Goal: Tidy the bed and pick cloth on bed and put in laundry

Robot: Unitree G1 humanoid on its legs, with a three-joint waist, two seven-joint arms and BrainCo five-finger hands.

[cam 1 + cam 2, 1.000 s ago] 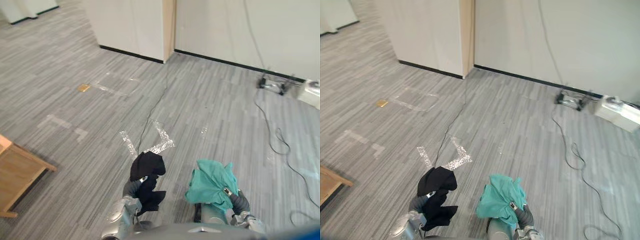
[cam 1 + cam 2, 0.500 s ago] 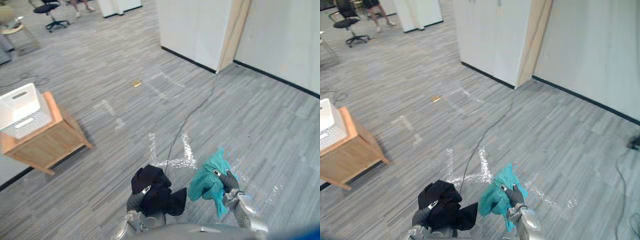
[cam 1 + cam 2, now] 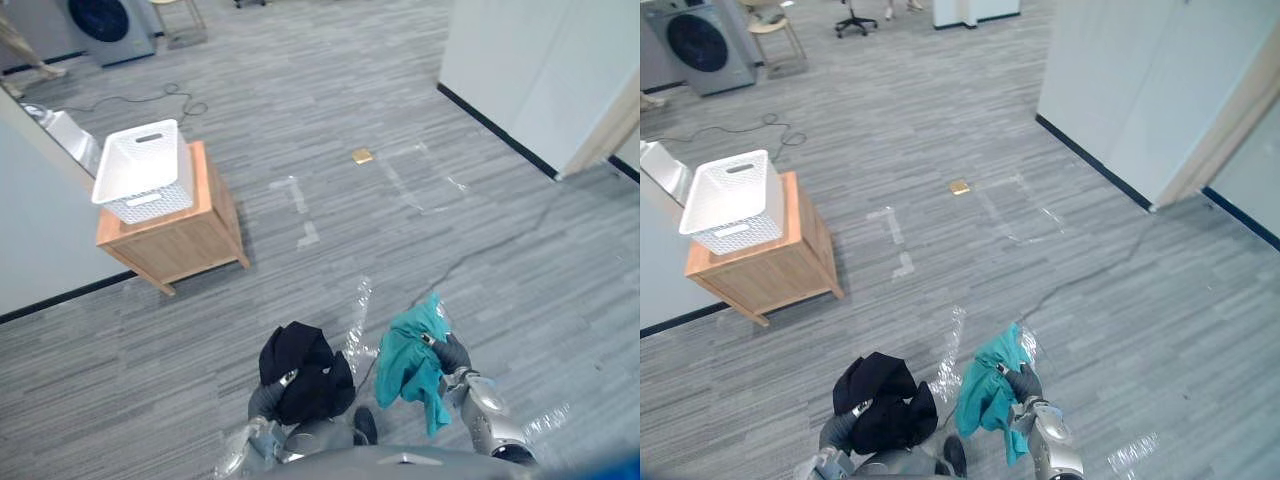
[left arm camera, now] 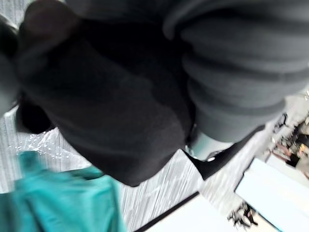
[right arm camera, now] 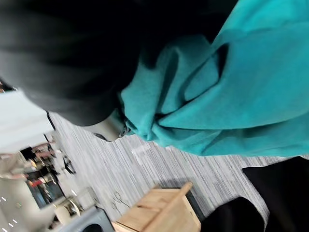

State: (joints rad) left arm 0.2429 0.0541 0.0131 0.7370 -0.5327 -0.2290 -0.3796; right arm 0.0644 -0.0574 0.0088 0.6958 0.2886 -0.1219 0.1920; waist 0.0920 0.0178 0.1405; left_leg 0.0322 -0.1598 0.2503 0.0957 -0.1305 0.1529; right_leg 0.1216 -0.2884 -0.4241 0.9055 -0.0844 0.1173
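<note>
The left hand (image 3: 268,400) grips a bunched black cloth (image 3: 300,365) with no clear long axis; the right hand (image 3: 453,356) grips a teal cloth (image 3: 405,365) hanging lengthwise downward.

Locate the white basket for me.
The white basket sits on the small wooden table, upper left in the eye views, ahead-left of the black cloth in the left hand.

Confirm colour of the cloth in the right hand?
Plain teal cloth, bunched in the right hand; shows best in the right wrist view.
</note>
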